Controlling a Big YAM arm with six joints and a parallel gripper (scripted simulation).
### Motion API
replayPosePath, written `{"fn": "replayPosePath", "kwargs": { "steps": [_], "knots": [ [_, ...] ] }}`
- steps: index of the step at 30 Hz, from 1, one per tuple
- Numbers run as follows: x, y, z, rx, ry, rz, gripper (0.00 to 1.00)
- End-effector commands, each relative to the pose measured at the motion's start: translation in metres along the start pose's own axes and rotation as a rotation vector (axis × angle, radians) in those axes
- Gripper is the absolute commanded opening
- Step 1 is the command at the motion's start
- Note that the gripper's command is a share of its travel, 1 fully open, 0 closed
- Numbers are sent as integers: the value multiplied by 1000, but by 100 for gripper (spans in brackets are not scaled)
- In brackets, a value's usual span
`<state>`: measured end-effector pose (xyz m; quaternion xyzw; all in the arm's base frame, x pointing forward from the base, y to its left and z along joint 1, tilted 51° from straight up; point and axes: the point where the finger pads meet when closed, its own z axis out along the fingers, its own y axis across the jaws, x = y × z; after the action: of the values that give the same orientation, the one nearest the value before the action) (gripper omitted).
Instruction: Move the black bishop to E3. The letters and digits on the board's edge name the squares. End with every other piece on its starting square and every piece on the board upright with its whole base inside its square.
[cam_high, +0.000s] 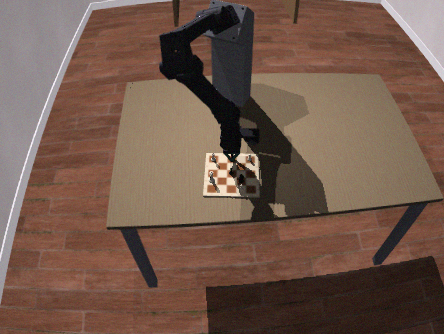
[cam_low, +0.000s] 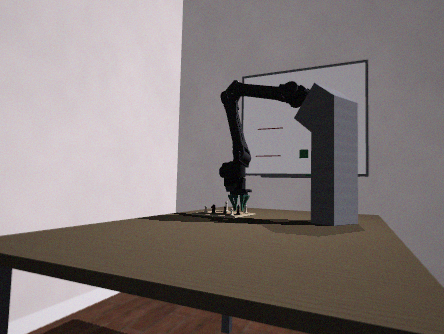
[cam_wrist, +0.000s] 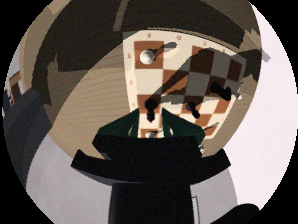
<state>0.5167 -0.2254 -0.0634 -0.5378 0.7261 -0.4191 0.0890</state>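
Note:
The small chessboard (cam_high: 206, 193) (cam_low: 248, 214) (cam_wrist: 141, 79) lies on the table in front of the arm's base. My gripper (cam_high: 233, 161) (cam_low: 239, 204) (cam_wrist: 150, 111) reaches down over the board's back half, and its green fingers stand apart. The black bishop (cam_wrist: 153, 106) (cam_high: 233, 172) stands upright on the board between the fingertips, in the arm's shadow. I cannot read which square it is on. Two other black pieces (cam_wrist: 193, 106) (cam_wrist: 222, 90) stand further forward on the board.
White pieces stand on the board's left side (cam_high: 214, 158) (cam_high: 215, 188) (cam_wrist: 147, 56) and at its back right (cam_high: 251, 160). The arm's grey base column (cam_high: 231, 55) (cam_low: 332, 160) stands behind the board. The table's front edge (cam_high: 270, 220) is just beyond the board.

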Motion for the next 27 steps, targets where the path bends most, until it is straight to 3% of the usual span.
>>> {"fn": "replayPosePath", "kwargs": {
  "steps": [1,9,17,27],
  "knots": [
    [3,-7,0,14,1,0,36],
    [-7,3,-27,-4,-14,-5,36],
    [-6,3,-68,-2,-13,-5,36],
    [-6,3,-97,0,-13,-4,36]
  ]
}}
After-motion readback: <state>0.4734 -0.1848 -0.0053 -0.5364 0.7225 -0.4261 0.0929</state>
